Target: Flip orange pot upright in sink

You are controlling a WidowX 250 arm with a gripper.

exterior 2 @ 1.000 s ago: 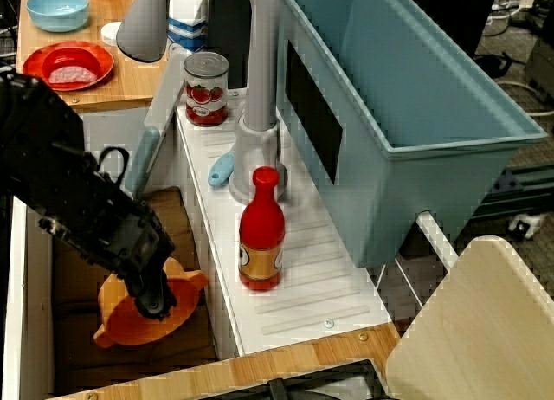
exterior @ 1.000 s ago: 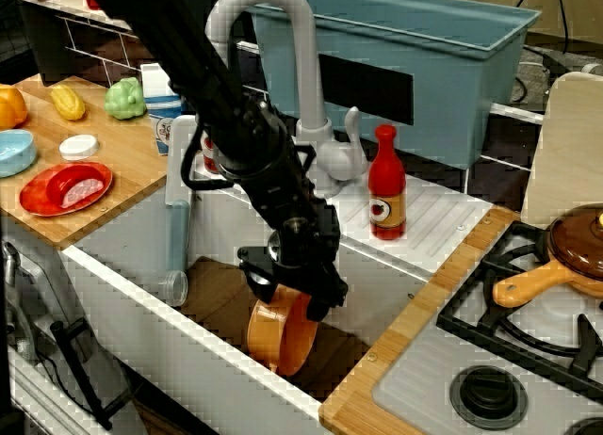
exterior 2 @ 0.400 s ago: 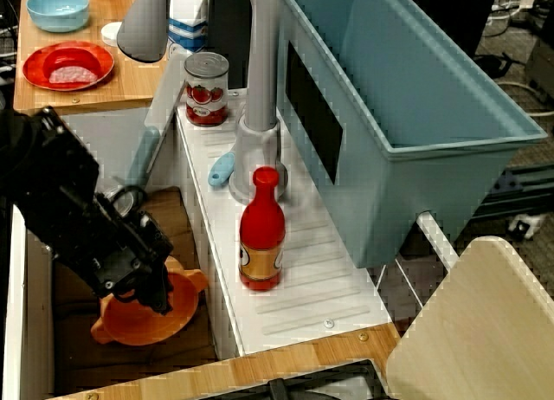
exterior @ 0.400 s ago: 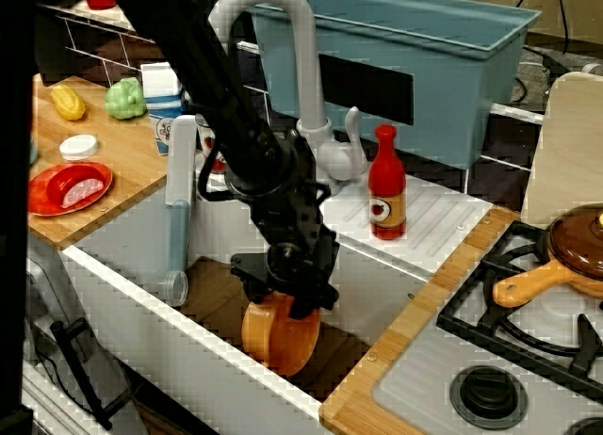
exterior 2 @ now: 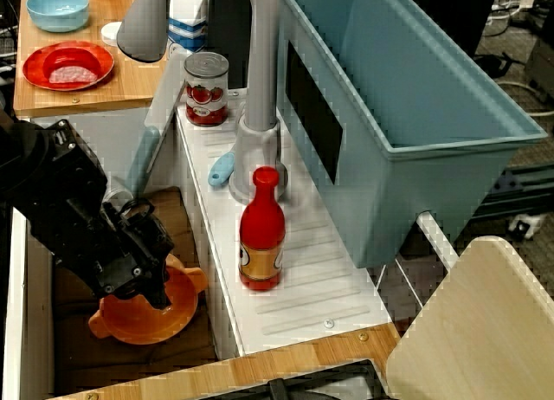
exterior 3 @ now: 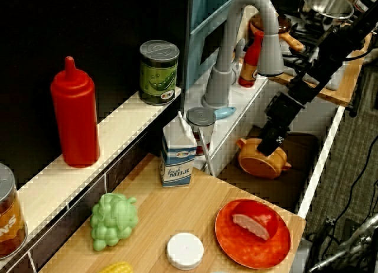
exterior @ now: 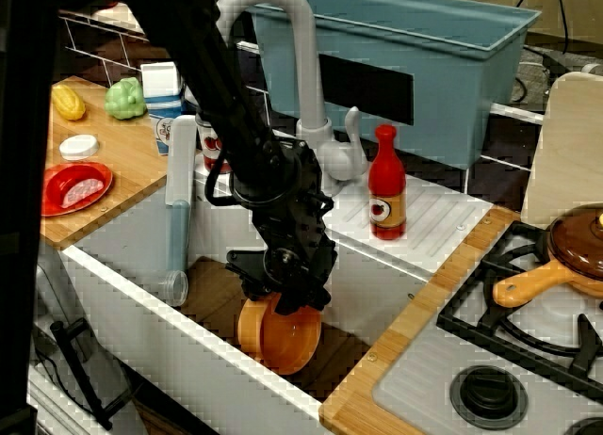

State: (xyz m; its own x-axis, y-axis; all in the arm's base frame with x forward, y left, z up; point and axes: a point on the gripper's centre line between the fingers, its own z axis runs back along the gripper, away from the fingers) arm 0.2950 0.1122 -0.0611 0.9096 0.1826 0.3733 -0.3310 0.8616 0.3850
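From the front view, the black claw (exterior: 280,289) reaches down into the deep white sink with the brown wood-like floor (exterior: 212,294) and is closed on the rim of the small round orange plastic pot (exterior: 277,334). The pot sits low on the sink floor near the front wall, tilted, its open mouth turned toward the camera. A white gooseneck faucet (exterior: 294,49) rises behind the arm, a red sauce bottle with a yellow label (exterior: 386,184) stands on the white ribbed drainboard (exterior: 435,223), and a large blue-grey tub (exterior: 415,68) sits behind it.

From the view above the drainboard, the claw (exterior 2: 156,289) pinches the pot's (exterior 2: 143,312) rim on the side away from the stove; the pot's mouth faces mostly sideways, toward the stove, a tab handle showing at each side. The pot lies in the sink's (exterior 2: 186,227) right part, close to the wall below the bottle (exterior 2: 261,229). A tomato can (exterior 2: 206,88) stands further back beside the faucet (exterior 2: 258,62).

From the view over the wooden tabletop (exterior 3: 177,226), the claw (exterior 3: 270,144) comes down onto the top of the pot (exterior 3: 261,158), which rests on the sink (exterior 3: 307,152) floor tipped on its side. How wide the fingers stand cannot be told here. A red plate (exterior 3: 253,233) and a milk carton (exterior 3: 178,150) stand on the tabletop.
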